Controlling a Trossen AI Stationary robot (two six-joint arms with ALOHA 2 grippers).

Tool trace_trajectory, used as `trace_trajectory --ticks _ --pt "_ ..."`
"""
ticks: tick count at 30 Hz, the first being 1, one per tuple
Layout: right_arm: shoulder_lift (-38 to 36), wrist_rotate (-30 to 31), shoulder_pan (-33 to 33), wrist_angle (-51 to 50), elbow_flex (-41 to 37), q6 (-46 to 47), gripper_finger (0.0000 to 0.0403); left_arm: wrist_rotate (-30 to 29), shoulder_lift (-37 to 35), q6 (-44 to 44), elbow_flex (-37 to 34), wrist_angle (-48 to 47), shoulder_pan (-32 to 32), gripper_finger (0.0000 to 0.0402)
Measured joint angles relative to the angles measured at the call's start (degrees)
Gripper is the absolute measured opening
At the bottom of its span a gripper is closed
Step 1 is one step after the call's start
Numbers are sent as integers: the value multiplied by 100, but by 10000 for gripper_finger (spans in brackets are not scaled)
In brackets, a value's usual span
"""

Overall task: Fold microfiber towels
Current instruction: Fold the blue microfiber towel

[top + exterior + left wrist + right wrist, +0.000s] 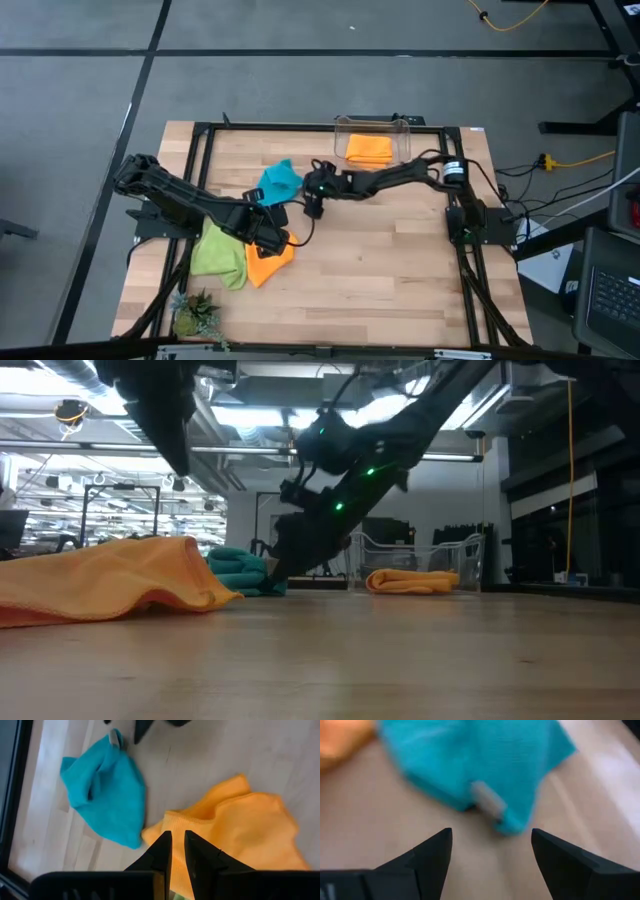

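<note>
In the low view the crumpled orange towel point(110, 582) fills the left foreground on the table point(400, 650), with the turquoise towel point(238, 570) behind it and a folded orange one point(412, 580) in the clear bin point(470, 550) at centre right, where I judge finished towels go. From above, my left claw point(283, 240) sits over the orange towel beside the lime green towel point(215, 255). In the wrist views its tips are nearly pressed together above orange cloth, pinching nothing I can see, while my right claw point(492, 847) hangs spread before the turquoise towel's tagged corner, ready to pick it up, I think.
</note>
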Motion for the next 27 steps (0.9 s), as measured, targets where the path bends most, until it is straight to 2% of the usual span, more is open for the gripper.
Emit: trace_trajectory --ticks 3,8,14,18,22,23,27 --pt "168 334 -88 -3 208 130 260 0 0 0 -130 86 -1 45" --pt "239 74 -142 41 313 167 234 0 0 -2 -282 193 -1 45" --pt "239 39 -147 25 313 443 196 -2 0 1 -306 285 10 45" --pt "239 41 -149 -170 313 449 134 -3 0 2 -306 433 14 45" --pt "239 42 -144 -133 313 708 33 -5 0 5 -306 549 14 45" --pt "239 58 -125 -103 313 717 18 -26 0 39 -306 602 14 45" --pt "76 442 41 -390 310 530 9 -197 2 185 -306 919 14 45"
